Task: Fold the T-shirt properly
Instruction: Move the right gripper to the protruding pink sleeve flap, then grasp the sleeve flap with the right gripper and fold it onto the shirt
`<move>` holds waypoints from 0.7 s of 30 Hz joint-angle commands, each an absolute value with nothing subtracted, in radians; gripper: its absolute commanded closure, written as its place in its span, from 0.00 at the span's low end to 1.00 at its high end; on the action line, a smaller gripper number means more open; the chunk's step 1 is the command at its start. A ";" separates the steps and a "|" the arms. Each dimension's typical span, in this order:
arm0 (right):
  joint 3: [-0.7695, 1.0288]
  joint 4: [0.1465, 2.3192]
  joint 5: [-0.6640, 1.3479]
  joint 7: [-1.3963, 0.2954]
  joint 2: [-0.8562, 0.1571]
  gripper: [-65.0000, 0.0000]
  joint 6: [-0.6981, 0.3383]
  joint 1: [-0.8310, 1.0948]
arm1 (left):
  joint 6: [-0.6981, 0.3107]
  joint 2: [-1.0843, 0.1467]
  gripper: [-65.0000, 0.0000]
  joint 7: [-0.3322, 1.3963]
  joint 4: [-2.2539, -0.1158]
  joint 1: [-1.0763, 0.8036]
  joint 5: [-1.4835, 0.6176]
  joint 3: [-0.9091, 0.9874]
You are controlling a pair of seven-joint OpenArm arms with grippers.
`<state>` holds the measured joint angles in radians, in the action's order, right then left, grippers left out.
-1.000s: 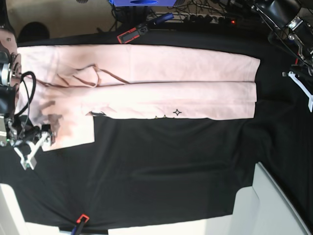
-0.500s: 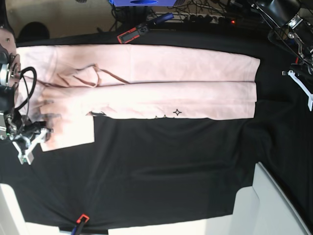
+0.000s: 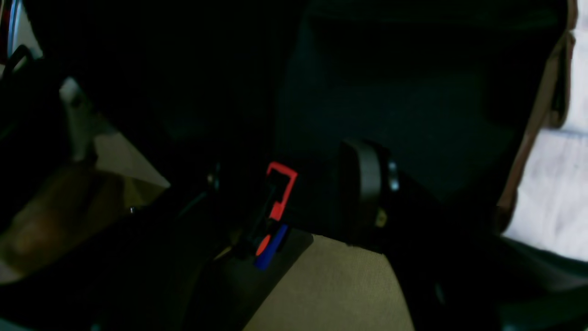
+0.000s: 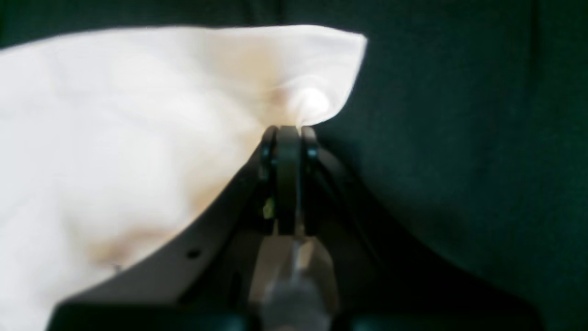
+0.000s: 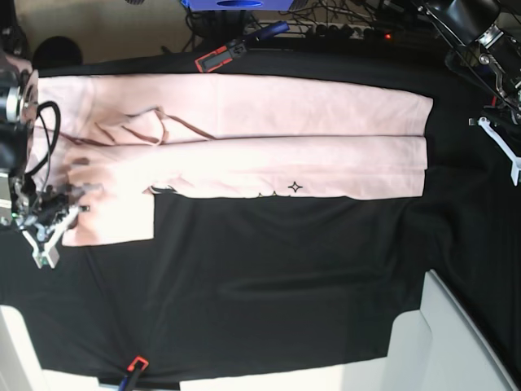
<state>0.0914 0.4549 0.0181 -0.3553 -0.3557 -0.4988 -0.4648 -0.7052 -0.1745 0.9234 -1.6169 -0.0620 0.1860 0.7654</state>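
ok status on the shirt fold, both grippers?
Right gripper shut on T-shirt corner. Left gripper off the cloth at the table's far side, grip state unclear. T-shirt lies in a long folded band, sleeve end sticking out. Nothing in the way.

The large pale pink cotton T-shirt (image 5: 244, 142) lies folded lengthwise on the black table cloth (image 5: 269, 277) — the right gripper (image 5: 50, 238) sits at its lower-left sleeve corner, the left gripper (image 5: 501, 147) well apart.

- T-shirt (image 5: 244, 138): soft matt pink cloth, lightly creased.
- Table cloth (image 5: 277, 277): matt black fabric.
- Right gripper (image 4: 288, 133): smooth black plastic, slightly glossy.
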 commanded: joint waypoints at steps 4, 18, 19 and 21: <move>0.101 0.702 0.012 -0.444 -0.369 1.00 -0.504 -0.381 | -0.698 -0.193 0.51 0.914 -1.636 -0.054 0.191 0.766; 0.157 1.254 0.010 -0.730 -0.352 1.00 -0.503 -0.200 | -0.698 -0.193 0.51 0.914 -1.636 -0.047 0.191 0.765; 0.157 1.285 0.010 -0.759 -0.351 1.00 -0.503 -0.188 | -0.698 -0.193 0.51 0.914 -1.636 -0.047 0.191 0.765; 0.162 1.357 0.010 -0.812 -0.329 1.00 -0.503 -0.156 | -0.698 -0.193 0.51 0.914 -1.636 -0.047 0.191 0.765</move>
